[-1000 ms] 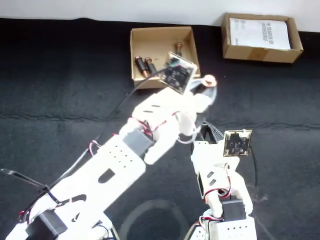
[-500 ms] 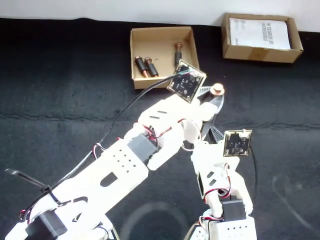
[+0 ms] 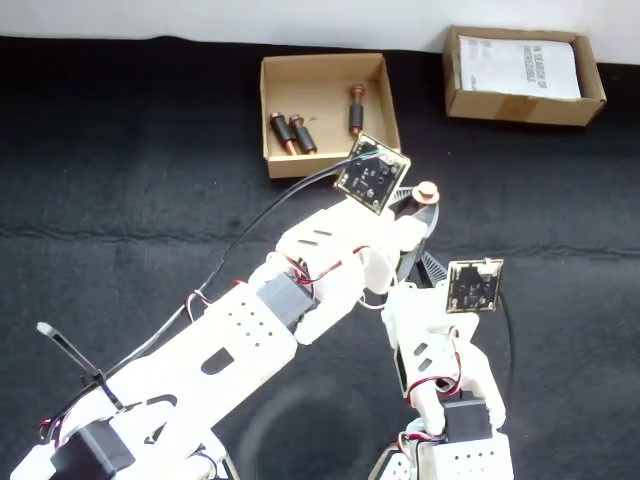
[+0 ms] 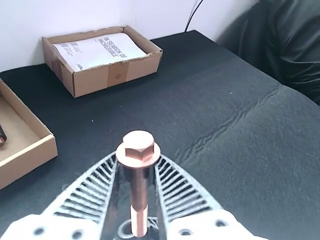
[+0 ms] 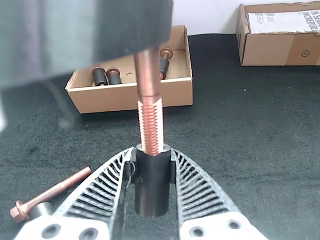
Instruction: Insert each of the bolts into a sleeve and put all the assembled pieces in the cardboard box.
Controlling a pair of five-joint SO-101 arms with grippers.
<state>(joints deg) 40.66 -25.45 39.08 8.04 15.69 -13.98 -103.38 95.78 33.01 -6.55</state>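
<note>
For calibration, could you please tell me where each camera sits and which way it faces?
High view: fixed above, looking down at the table; both arms show.
Left wrist view: on that wrist, looking past the left end effector, shut on the bolt.
Right wrist view: on that wrist, facing the cardboard box; the right end effector grips the sleeve.
Shared: all show the bolt.

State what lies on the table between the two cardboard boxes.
Nothing: the high view shows bare black cloth between the cardboard box holding assembled pieces and the box with the printed sheet.
</note>
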